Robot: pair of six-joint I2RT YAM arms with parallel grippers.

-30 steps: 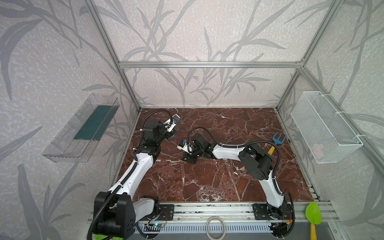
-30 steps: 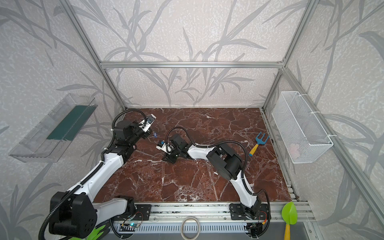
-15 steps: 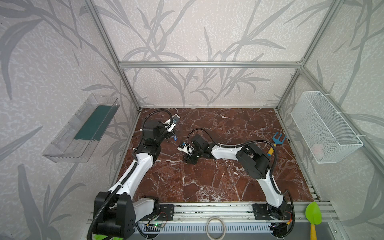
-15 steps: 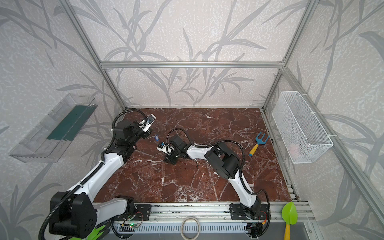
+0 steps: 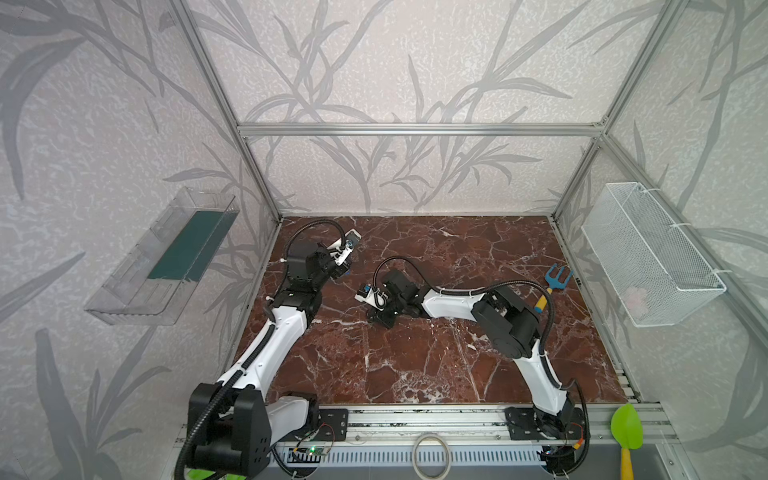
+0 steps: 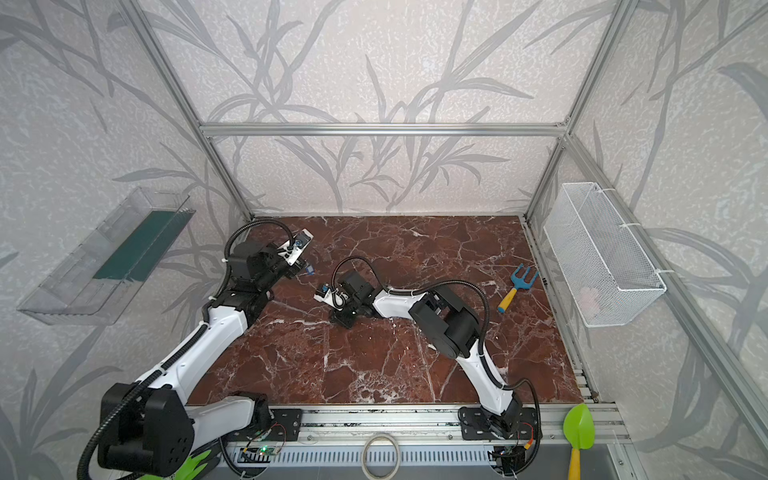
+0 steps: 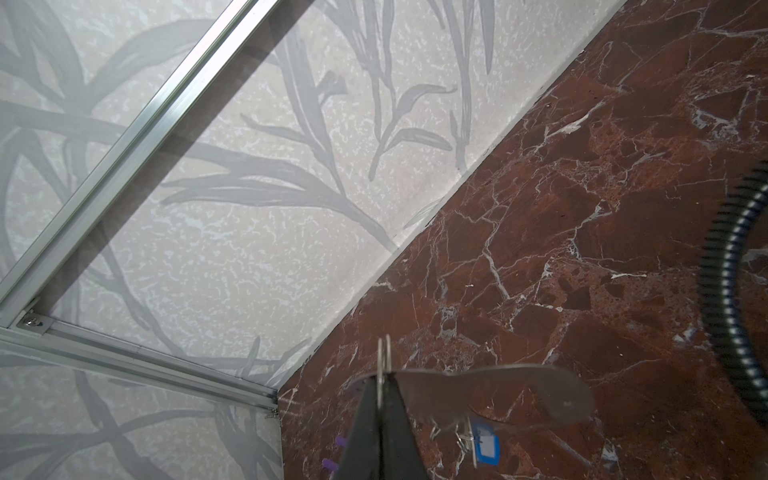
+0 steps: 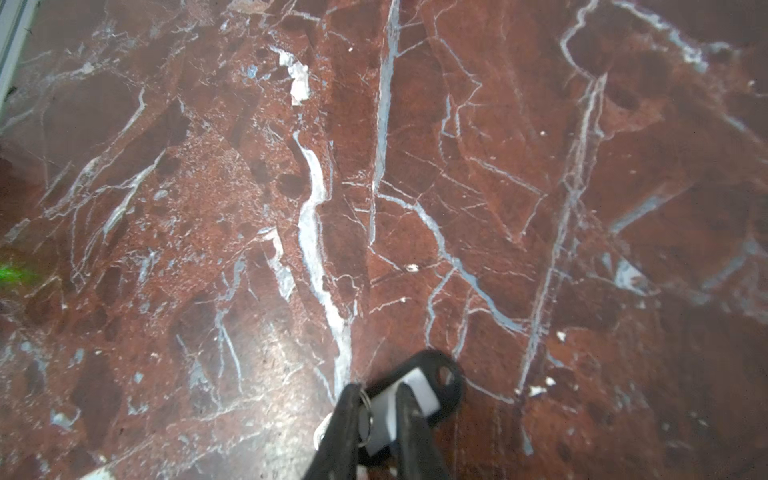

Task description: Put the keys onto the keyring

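In the left wrist view my left gripper (image 7: 383, 380) is shut on a thin metal loop at the edge of the keyring (image 7: 519, 390), a flat dark grey plate held above the marble floor. A silver key with a blue tag (image 7: 487, 448) hangs under the plate. In both top views this gripper (image 5: 347, 266) is raised at the back left. My right gripper (image 8: 376, 399) is low on the floor at centre (image 5: 380, 322). Its fingers (image 8: 345, 419) are apart over the key with the black-and-white tag (image 8: 440, 374), not yet gripping it.
A blue hand rake with a yellow handle (image 5: 555, 282) lies at the right. A white wire basket (image 5: 648, 257) hangs on the right wall and a clear bin (image 5: 166, 266) on the left wall. A green spade (image 5: 626, 428) and a pale ring (image 5: 432, 455) sit at the front rail.
My right gripper's jaws are open over the black-and-white key on the floor. The left arm with the keyring has stayed still.
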